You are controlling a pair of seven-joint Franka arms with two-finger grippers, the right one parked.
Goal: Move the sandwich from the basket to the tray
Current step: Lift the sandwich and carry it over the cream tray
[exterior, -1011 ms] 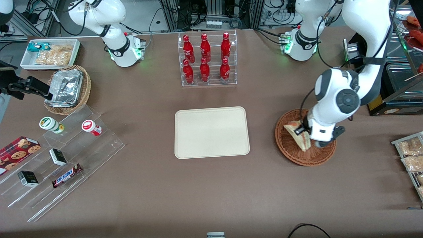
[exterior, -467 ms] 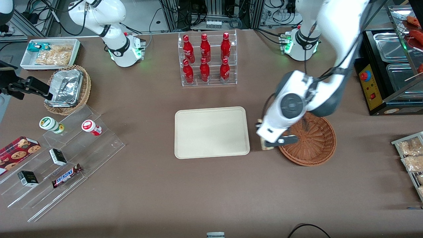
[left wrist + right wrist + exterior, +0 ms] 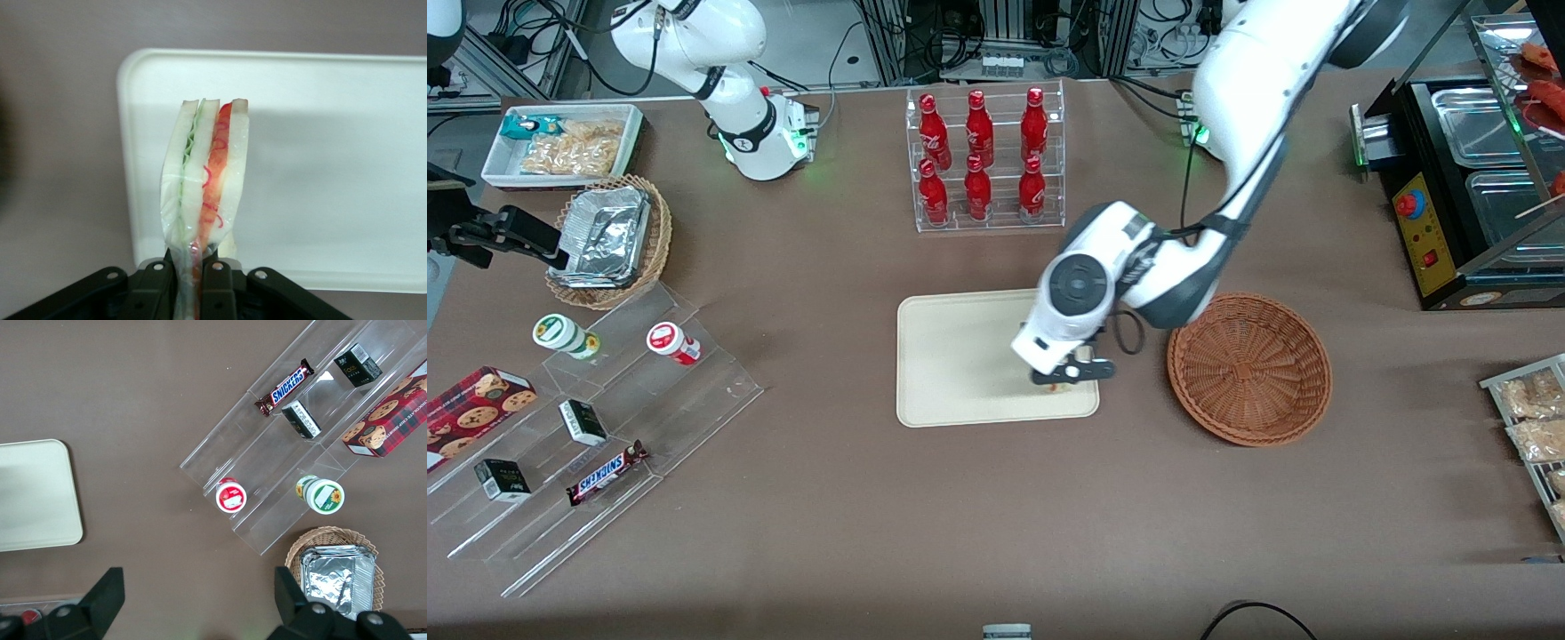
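wicker basket (image 3: 1249, 369) holds nothing; gripper (image 3: 1064, 374) above cream tray (image 3: 960, 356) clenches the sandwich (image 3: 203, 183).

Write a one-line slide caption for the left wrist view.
Gripper shut on the wrapped sandwich, holding it above the cream tray.

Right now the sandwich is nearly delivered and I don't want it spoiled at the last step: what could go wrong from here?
1. The gripper pinches only one end of the wrapped sandwich, so it could slip out early.
2. It hangs over the tray near the edge closest to the basket; released here, it might tip across the low rim onto the table.
3. The squeeze may already be crushing the bread.
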